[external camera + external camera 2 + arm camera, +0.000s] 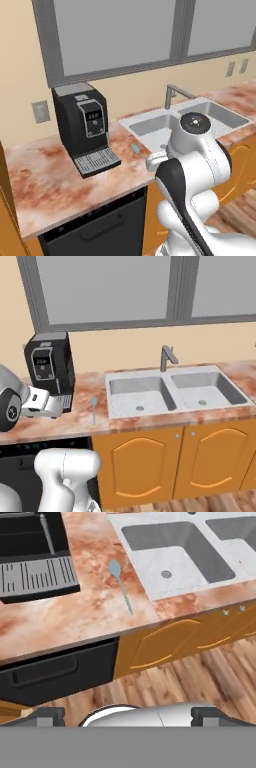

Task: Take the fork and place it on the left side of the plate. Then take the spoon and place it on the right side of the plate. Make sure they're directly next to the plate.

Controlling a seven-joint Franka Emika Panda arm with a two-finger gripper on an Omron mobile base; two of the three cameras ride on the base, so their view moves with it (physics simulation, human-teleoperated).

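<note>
You see a reddish marbled counter (55,428) running under the window, carrying a double sink (175,391) with its faucet (167,358) and a black coffee machine (82,125) to the sink's left. Between the machine's drip tray and the sink's left basin lies the spoon (121,584), flat on the counter with its bowl toward the wall and its handle toward the front edge. Your gripper (127,714) hangs released, jaws spread wide and empty, out in front of the counter above the wooden floor (200,677), well apart from the spoon.

arm folded, fingers (43,715) wide apart, empty
</note>
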